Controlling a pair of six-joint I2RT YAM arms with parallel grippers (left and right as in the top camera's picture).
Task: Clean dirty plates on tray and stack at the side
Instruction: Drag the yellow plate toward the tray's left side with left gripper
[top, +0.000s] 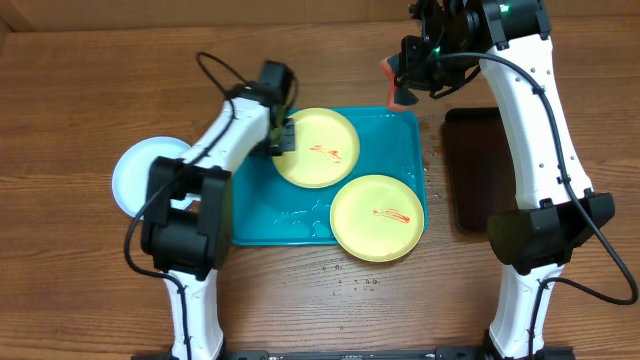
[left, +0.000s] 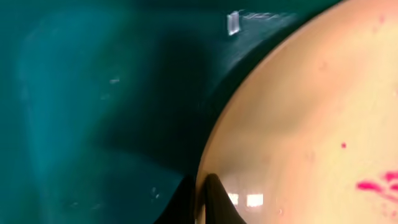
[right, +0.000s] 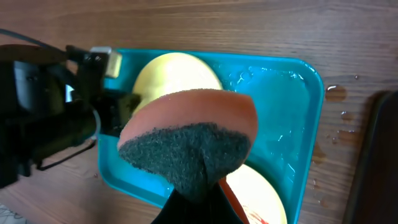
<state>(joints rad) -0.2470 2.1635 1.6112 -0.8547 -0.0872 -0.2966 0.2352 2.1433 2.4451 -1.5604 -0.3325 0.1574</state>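
Observation:
Two yellow-green plates with red smears are on the teal tray (top: 400, 140). One plate (top: 318, 148) lies at the tray's back. The other plate (top: 378, 217) overlaps the front right rim. My left gripper (top: 283, 137) is shut on the left rim of the back plate (left: 298, 124), with one finger (left: 216, 200) on top and the tray (left: 93, 93) beneath. A light blue plate (top: 140, 175) rests on the table, left of the tray. High over the tray's back right corner, my right gripper (top: 405, 85) is shut on an orange sponge (right: 193, 143), dark scouring side toward the camera.
A narrow black tray (top: 478, 170) lies right of the teal tray. Water drops (top: 350, 280) dot the wood in front of the tray, and water pools on the tray floor (right: 280, 118). My left arm (right: 43, 106) reaches over the tray's left edge.

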